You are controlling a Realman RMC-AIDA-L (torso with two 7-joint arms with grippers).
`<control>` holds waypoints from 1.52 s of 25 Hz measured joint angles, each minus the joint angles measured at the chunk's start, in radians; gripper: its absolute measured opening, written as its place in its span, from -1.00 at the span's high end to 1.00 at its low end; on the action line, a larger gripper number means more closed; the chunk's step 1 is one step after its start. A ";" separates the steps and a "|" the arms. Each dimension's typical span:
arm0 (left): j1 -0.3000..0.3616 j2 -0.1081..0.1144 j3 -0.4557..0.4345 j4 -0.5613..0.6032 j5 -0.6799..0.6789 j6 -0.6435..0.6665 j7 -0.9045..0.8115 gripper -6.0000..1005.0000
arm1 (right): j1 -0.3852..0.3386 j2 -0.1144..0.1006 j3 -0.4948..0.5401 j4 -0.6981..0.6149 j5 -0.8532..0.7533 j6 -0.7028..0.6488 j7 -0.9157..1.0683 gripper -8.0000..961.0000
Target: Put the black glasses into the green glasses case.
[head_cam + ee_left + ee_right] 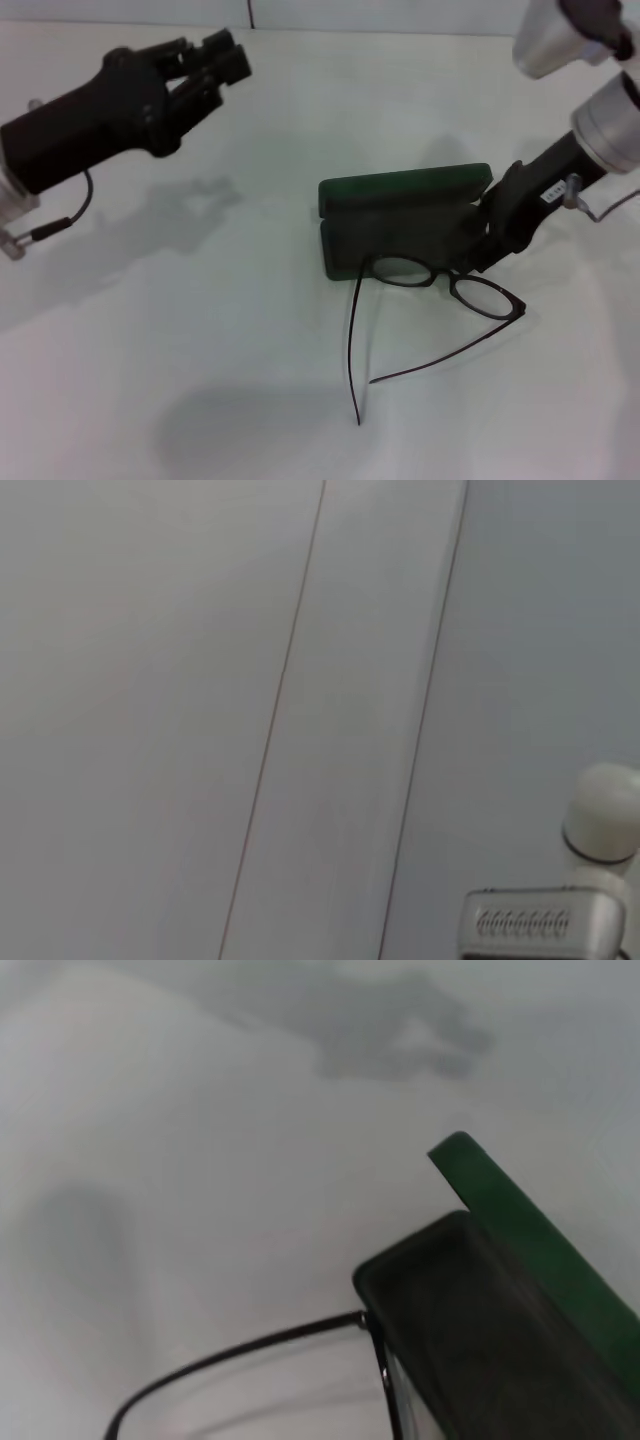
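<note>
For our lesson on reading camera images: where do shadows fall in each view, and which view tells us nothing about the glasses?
Head view: soft grey shadows lie on the table beneath the left gripper and beside the black glasses. Right wrist view: a blotchy shadow lies beyond the green glasses case. Left wrist view: plain pale surfaces and part of a silver-and-white device, no glasses.
</note>
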 joint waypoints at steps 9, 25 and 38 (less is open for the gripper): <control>0.049 -0.005 -0.014 -0.074 0.008 0.078 0.102 0.66 | 0.029 0.124 0.113 -0.085 -0.323 -0.111 0.094 -0.16; 0.042 -0.005 -0.014 -0.197 0.007 0.097 0.148 0.73 | 0.015 0.125 -0.012 -0.078 -0.209 0.014 0.102 0.08; 0.035 -0.005 -0.015 -0.209 -0.005 0.149 0.148 0.78 | 0.006 0.125 -0.107 -0.061 -0.160 0.088 0.099 0.51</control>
